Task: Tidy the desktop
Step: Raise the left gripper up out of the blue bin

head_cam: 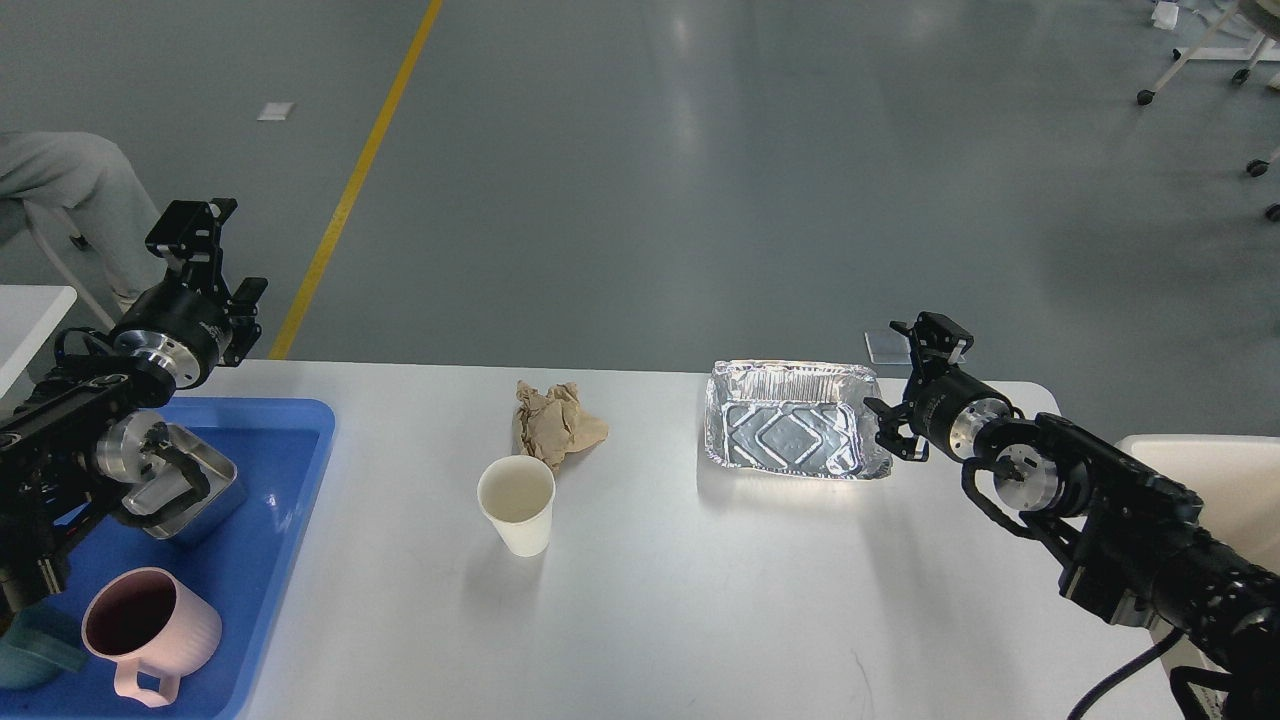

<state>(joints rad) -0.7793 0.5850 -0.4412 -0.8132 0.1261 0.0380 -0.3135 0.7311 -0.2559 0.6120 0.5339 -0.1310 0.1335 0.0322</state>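
The white desktop (700,590) holds a crumpled brown paper (558,424), a white paper cup (517,503) just in front of it, and an empty foil tray (792,432) at the back right. My right gripper (912,388) is open beside the foil tray's right rim, one finger high and one low at the rim; I cannot tell whether it touches. My left gripper (212,250) is open and empty, raised past the table's back left corner, above the blue tray (270,520).
The blue tray holds a steel container (190,482), a pink mug (150,625) and a teal cup (30,652). A smaller white table (30,312) is at the far left, a cream bin (1210,485) at the right. A person's grey leg (70,185) is behind my left arm.
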